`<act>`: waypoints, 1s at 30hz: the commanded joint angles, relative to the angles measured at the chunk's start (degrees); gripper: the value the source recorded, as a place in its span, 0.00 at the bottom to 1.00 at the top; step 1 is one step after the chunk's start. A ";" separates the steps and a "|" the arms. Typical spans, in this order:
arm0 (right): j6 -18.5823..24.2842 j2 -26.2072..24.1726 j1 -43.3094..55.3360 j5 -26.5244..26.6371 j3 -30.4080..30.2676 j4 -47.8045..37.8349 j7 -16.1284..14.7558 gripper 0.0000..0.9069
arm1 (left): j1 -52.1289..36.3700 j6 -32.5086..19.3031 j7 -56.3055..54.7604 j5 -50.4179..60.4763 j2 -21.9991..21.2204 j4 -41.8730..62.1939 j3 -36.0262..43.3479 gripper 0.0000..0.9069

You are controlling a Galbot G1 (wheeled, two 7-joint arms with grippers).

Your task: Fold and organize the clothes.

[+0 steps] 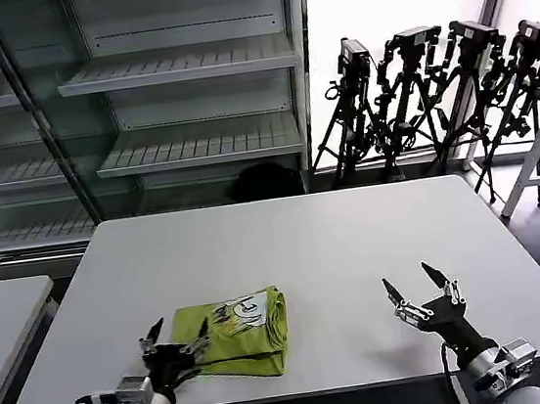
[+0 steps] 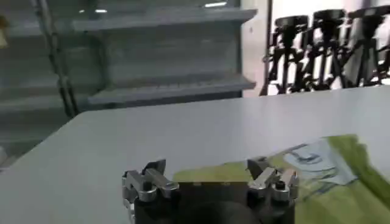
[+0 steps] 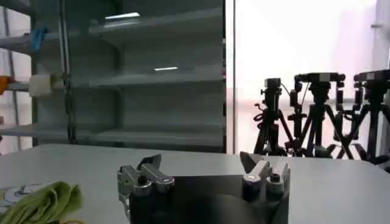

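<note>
Left gripper (image 1: 176, 346) sits spread wide at the near bench (image 1: 334, 243) edge, raised above the left side of the folded lime T-shirt (image 1: 239, 334), probably ready to tidy its near-left corner. Right gripper (image 1: 419, 294) hangs open too, well apart over bare bench, looks idle.

Table (image 1: 306, 257): only the folded T-shirt (image 1: 237, 334) near my front edge blocks; open surface from centre to far edge and right corners.
</note>
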 commanded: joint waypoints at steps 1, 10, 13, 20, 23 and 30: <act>-0.50 -0.42 0.56 0.16 -0.03 0.40 -0.24 1.00 | -0.67 6.27 -5.93 -13.56 -0.92 3.42 -8.11 1.00; -0.58 0.28 0.99 -0.60 -0.92 0.24 -0.75 1.00 | -1.66 6.53 -7.51 -16.07 -3.31 0.90 -5.69 1.00; -0.42 0.20 0.72 -0.54 -0.72 0.06 -0.85 1.00 | -2.72 6.21 -7.34 -16.59 -3.88 1.32 -5.12 1.00; -0.40 0.28 0.67 -0.56 -0.72 0.05 -1.11 1.00 | -3.44 5.09 -4.66 -15.78 -4.23 2.03 -3.20 1.00; -0.41 0.17 0.80 -0.55 -0.76 0.01 -1.27 1.00 | -2.97 4.20 -4.10 -14.99 -4.27 3.50 -2.67 1.00; -0.43 0.06 0.93 -0.52 -0.80 -0.10 -1.44 1.00 | -1.21 2.85 -2.32 -12.84 -4.54 3.26 -0.14 0.77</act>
